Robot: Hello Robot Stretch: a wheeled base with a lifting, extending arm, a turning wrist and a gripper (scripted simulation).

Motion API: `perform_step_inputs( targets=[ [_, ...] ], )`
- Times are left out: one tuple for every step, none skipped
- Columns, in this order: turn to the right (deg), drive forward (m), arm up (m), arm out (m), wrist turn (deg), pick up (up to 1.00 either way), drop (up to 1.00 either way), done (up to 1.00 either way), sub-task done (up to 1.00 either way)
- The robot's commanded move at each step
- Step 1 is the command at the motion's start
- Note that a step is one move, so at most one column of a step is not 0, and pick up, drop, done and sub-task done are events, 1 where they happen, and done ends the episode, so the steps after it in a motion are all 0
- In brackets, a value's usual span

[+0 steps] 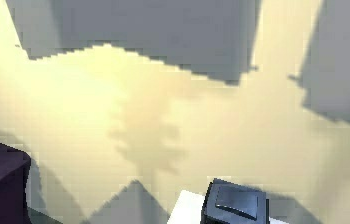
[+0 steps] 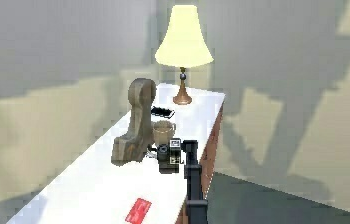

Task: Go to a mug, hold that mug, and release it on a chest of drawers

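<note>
Gripper at end of dark arm, low by white cabinet top; can't tell if holding anything; tan mug just past it on same top, next to brown statue; lamp further back; likely grab step; next: reach in to mug, lift straight up, no bumping statue; mug upright, long way up-and-down, mouth up; handle side too small to tell.

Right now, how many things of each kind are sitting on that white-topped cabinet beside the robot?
Table lamp: 1
Brown sculpture: 1
Mug: 1
Small dark flat thing: 1
Red flat thing: 1
Total: 5
</note>
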Motion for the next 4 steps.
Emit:
perform_step_inputs(
  targets=[
    [0.0, 0.00, 0.00, 0.00, 0.0, 0.00, 1.00, 0.00, 0.00],
    [0.0, 0.00, 0.10, 0.00, 0.0, 0.00, 0.00, 0.00, 0.00],
    [0.0, 0.00, 0.00, -0.08, 0.0, 0.00, 0.00, 0.00, 0.00],
    [0.0, 0.00, 0.00, 0.00, 0.0, 0.00, 0.00, 1.00, 0.00]
  ],
)
